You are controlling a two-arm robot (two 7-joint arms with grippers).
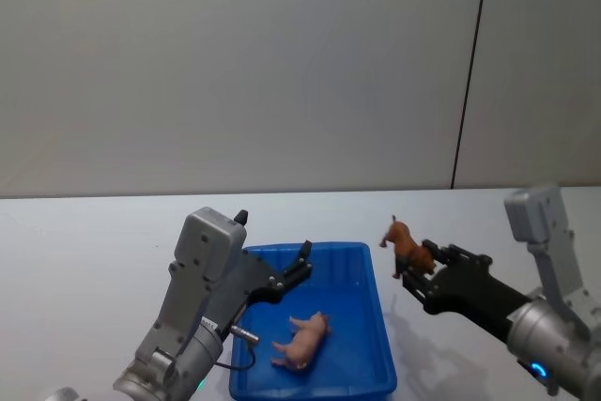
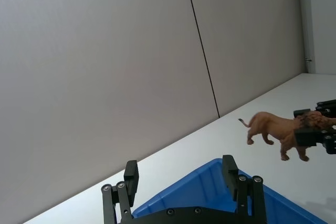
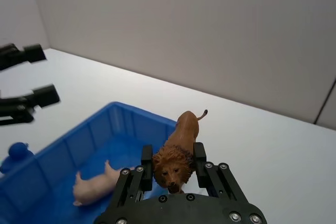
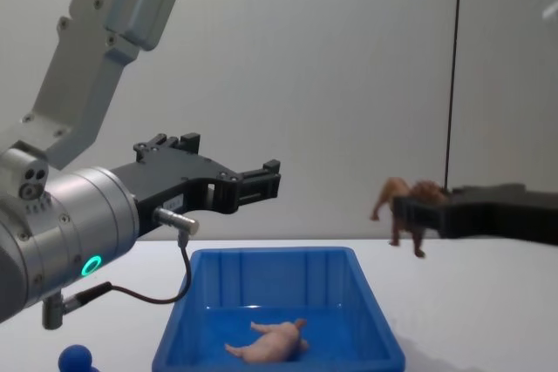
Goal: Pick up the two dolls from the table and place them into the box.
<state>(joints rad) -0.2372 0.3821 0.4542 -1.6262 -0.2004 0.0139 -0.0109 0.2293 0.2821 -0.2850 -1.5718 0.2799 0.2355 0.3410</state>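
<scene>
While the pale pink toy pig [image 1: 302, 340] lies in the blue plastic bin [image 1: 386, 349], right gripper [image 1: 414, 275] clamps the brown maned toy lion [image 1: 402, 243] aloft beside it; left gripper [image 2: 179, 174] hangs open.

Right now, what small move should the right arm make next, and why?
Probably shift left over the box before opening: the right gripper is shut on the lion, in the air outside the box's right rim. The pig already lies inside; the left gripper hangs open above.
</scene>
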